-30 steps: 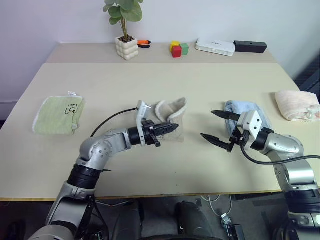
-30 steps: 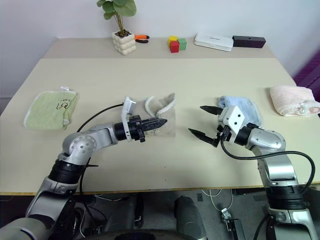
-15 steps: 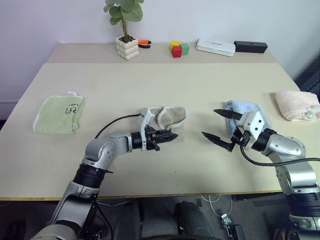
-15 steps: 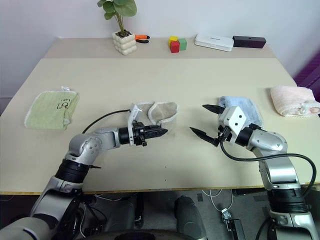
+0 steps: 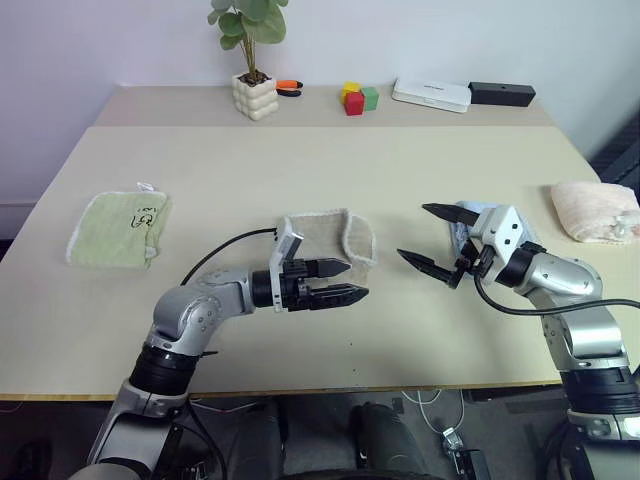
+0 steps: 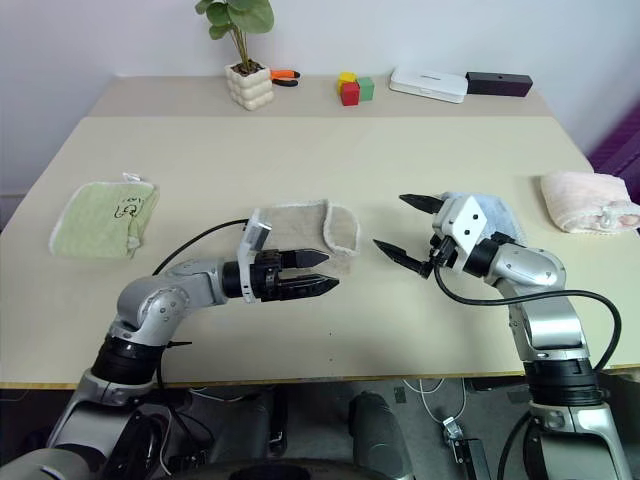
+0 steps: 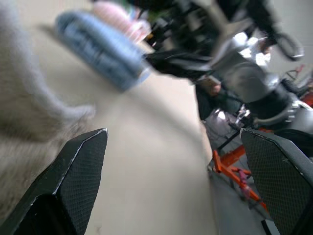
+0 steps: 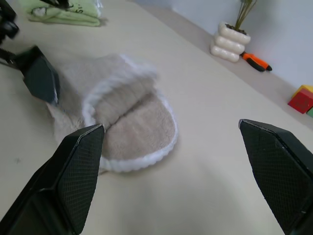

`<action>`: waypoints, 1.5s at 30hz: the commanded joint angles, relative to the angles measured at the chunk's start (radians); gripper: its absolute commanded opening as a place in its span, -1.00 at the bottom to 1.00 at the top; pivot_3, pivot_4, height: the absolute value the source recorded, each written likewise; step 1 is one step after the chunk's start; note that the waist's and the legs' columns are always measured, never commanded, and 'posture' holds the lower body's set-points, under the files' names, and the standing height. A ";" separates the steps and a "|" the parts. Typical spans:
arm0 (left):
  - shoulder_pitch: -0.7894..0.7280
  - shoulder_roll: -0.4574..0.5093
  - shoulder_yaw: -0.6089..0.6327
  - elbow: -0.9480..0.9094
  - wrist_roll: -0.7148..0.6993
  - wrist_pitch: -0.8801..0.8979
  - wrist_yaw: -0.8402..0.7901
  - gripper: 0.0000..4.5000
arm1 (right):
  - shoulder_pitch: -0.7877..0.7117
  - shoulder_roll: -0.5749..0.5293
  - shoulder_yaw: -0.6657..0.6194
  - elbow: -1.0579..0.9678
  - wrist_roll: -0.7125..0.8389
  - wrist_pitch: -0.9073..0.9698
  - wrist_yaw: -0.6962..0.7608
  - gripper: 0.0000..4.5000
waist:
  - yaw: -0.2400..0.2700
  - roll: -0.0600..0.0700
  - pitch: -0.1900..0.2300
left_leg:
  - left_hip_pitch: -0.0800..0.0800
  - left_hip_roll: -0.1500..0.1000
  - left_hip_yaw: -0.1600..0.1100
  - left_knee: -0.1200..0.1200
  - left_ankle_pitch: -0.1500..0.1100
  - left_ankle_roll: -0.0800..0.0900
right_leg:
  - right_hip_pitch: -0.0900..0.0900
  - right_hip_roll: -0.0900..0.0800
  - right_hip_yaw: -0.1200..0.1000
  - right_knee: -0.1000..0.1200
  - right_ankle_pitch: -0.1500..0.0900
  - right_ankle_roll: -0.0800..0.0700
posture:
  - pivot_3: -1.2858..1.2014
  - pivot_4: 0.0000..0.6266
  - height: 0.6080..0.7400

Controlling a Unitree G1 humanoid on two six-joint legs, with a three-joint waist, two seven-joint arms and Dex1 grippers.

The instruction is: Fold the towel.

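Observation:
The towel (image 5: 330,238) is beige terry with white edging and lies folded in a thick bundle at the table's middle; the right wrist view shows the towel (image 8: 132,117) with its rounded edge toward that camera. My left gripper (image 5: 352,280) is open and empty. It is level and points right, just in front of the towel's near edge. To the right of the towel, a short gap away, my right gripper (image 5: 413,232) is open wide and empty, and it points at the towel.
A light green towel (image 5: 118,228) lies at the left. A light blue towel (image 5: 470,215) sits behind the right gripper, and a pale pink one (image 5: 595,210) lies at the far right. A potted plant (image 5: 252,95), coloured blocks (image 5: 355,98), a white box (image 5: 430,93) and a black box (image 5: 501,93) line the back.
My left gripper opened and let go of the towel, then drew back toward the table's near side. The lifted towel flap dropped onto the bundle. The right gripper barely moved.

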 commanded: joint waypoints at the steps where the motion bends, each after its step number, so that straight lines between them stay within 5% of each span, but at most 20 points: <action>1: 0.027 0.017 0.067 -0.073 -0.059 -0.024 -0.045 0.97 | -0.060 0.025 -0.025 0.002 0.040 0.026 -0.027 1.00 | -0.001 0.000 0.000 | 0.000 0.000 0.000 0.000 0.000 0.000 | 0.000 0.000 0.000 0.000 0.000 0.000 | 0.03 -0.52 0.92; 6: -0.016 -0.013 0.204 0.040 -0.044 -0.088 0.083 0.97 | -0.096 0.093 -0.024 -0.067 0.123 0.134 -0.090 1.00 | 0.002 0.000 0.000 | 0.000 0.000 0.000 0.000 0.000 0.000 | 0.000 0.000 0.000 0.001 0.000 0.000 | 0.03 -0.52 0.92; 8: -0.045 -0.041 0.244 0.103 0.011 -0.151 0.172 0.75 | -0.096 0.149 -0.007 -0.115 0.154 0.180 -0.140 0.76 | 0.001 0.000 0.000 | 0.000 0.000 -0.001 0.000 0.000 0.000 | 0.000 0.000 -0.001 0.001 0.000 0.000 | 0.03 -0.52 0.92; 16: -0.084 -0.187 0.291 0.177 0.084 -0.267 0.366 -0.95 | -0.109 0.476 0.133 -0.270 0.061 0.265 -0.506 -0.95 | 0.000 0.000 0.000 | -0.001 0.001 0.000 0.000 0.000 0.000 | -0.002 0.001 -0.001 0.003 0.001 0.003 | 0.03 -0.52 0.92; 24: -0.086 -0.290 0.247 0.221 0.194 -0.314 0.492 -0.98 | -0.036 0.564 0.313 -0.190 -0.068 0.338 -0.601 -0.98 | 0.000 0.000 0.000 | -0.001 0.000 0.000 0.001 0.000 0.000 | -0.001 0.000 0.000 0.003 0.001 0.003 | 0.03 -0.52 0.92; 32: -0.072 -0.309 0.189 0.253 0.251 -0.294 0.498 -0.98 | -0.131 0.599 0.284 0.032 -0.210 0.254 -0.732 -0.98 | -0.002 0.000 0.000 | -0.001 0.000 0.000 0.000 0.000 0.000 | -0.002 0.001 -0.001 0.003 0.001 0.003 | 0.03 -0.52 0.92; 45: -0.063 -0.302 0.195 0.297 0.321 -0.329 0.523 -0.98 | -0.014 0.547 0.251 0.010 -0.283 0.260 -0.769 -0.98 | -0.002 0.000 0.000 | -0.001 0.000 0.000 -0.001 0.000 0.000 | -0.002 0.001 -0.001 0.003 0.001 0.003 | 0.03 -0.52 0.92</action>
